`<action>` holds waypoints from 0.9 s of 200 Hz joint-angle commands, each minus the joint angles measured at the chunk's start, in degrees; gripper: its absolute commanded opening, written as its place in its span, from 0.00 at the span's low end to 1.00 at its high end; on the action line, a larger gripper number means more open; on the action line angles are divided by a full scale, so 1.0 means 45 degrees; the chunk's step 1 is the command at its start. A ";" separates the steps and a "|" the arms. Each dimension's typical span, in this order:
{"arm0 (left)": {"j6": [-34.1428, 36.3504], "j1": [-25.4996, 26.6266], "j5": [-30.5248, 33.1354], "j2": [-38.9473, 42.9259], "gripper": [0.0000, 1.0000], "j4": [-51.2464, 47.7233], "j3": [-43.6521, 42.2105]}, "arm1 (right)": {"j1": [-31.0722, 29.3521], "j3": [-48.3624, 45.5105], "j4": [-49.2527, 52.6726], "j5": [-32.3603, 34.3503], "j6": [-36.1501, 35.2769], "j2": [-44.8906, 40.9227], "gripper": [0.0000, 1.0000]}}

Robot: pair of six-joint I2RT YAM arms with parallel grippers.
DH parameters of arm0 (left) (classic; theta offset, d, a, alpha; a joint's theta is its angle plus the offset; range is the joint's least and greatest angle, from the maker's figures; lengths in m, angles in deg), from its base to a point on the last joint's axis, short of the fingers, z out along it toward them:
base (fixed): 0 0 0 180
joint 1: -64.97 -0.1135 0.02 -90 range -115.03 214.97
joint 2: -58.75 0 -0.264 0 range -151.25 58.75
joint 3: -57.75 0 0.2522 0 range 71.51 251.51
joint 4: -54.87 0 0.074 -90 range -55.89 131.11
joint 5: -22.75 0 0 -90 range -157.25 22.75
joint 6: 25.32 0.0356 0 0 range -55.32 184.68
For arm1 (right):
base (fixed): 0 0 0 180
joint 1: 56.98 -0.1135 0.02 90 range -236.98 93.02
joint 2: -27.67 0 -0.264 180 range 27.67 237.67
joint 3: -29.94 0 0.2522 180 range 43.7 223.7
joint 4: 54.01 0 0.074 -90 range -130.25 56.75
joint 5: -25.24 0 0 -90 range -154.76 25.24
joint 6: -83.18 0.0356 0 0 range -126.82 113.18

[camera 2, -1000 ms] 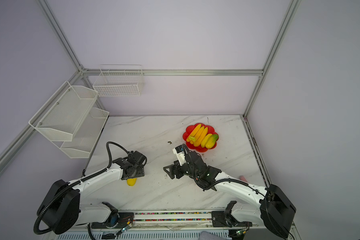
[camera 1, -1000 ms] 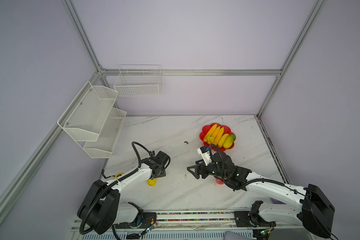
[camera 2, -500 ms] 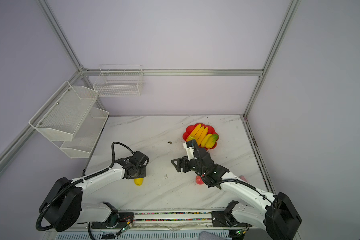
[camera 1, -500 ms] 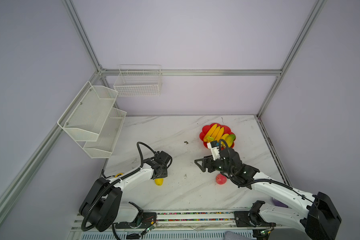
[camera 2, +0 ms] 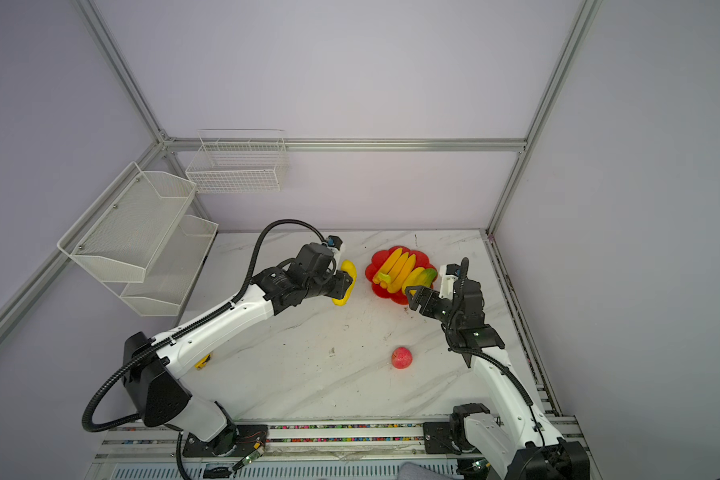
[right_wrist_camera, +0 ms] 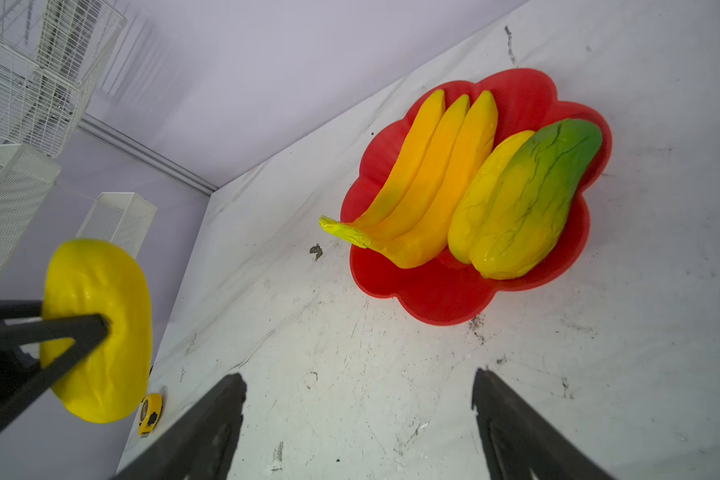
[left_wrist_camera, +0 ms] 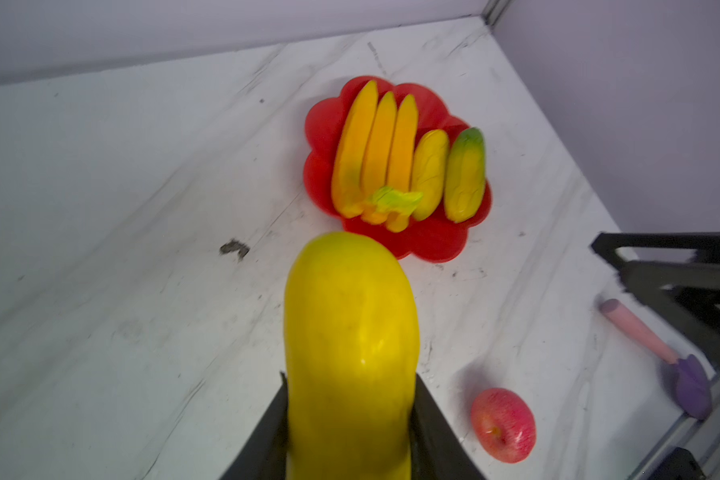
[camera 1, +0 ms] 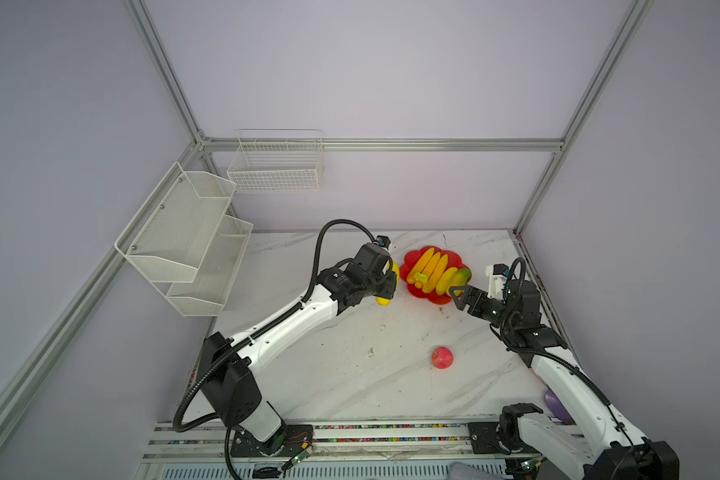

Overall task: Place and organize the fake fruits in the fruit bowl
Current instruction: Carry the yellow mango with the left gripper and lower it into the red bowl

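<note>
The left gripper (left_wrist_camera: pixel 350 432) squeezes a yellow fruit (left_wrist_camera: pixel 350 316) and holds it up, just beside the red bowl (right_wrist_camera: pixel 433 299). The right gripper (right_wrist_camera: pixel 358 378) is wide and holds nothing, near the bowl's other side. Bananas (right_wrist_camera: pixel 429 174), another yellow fruit (right_wrist_camera: pixel 483 187) and a green-yellow fruit (right_wrist_camera: pixel 533 195) lie in the bowl. The small red apple (camera 1: pixel 442 358) sits well apart from the bowl.

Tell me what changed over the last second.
The left hand closed on the yellow fruit, lifted it and carried it across to beside the bowl. The right hand, open, swung back and right to the bowl's near edge. The apple and the bowl stayed put.
</note>
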 commanded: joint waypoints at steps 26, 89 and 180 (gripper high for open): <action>0.2236 0.0144 -0.2529 -0.3901 0.37 0.1631 0.5517 | 0.0236 0.0008 -0.1029 0.0055 0.0335 -0.0197 0.89; 0.3420 0.0373 -0.2757 -0.8312 0.37 0.1704 1.0435 | 0.0253 -0.0459 -0.1106 0.1180 0.0285 -0.1145 0.89; 0.5810 0.1618 0.0358 -1.0112 0.38 0.3574 1.0176 | 0.0258 -0.0547 -0.1043 0.1335 0.0281 -0.1613 0.89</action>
